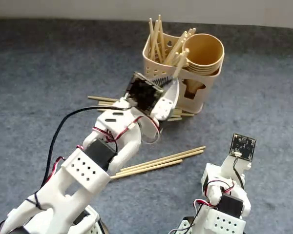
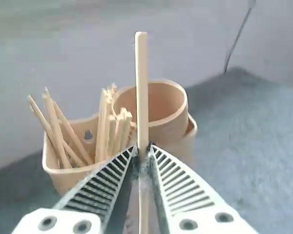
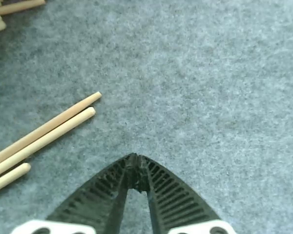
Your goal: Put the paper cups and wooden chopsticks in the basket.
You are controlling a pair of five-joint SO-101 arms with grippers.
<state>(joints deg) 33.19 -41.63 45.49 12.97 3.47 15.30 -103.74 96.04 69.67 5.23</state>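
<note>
At the far side of the grey carpet point(image 1: 39, 73), just before the basket point(image 1: 198, 92), the main risk as I judge it is a missed drop. The held chopstick point(image 2: 141, 87) is pinched partway along, with a good length also below the jaws. It could pivot in the grip, catch the rim, or foul the standing chopsticks point(image 1: 158, 36) and paper cups point(image 1: 205, 48) already inside. A nudge might also tip the basket. The left gripper point(image 2: 142, 148) is closed tight on that one stick, held upright on the near side of the basket. The right gripper point(image 3: 136, 178) is closed and empty, over bare carpet at near right. Loose chopsticks point(image 1: 158, 162) lie near centre, uncollected.
</note>
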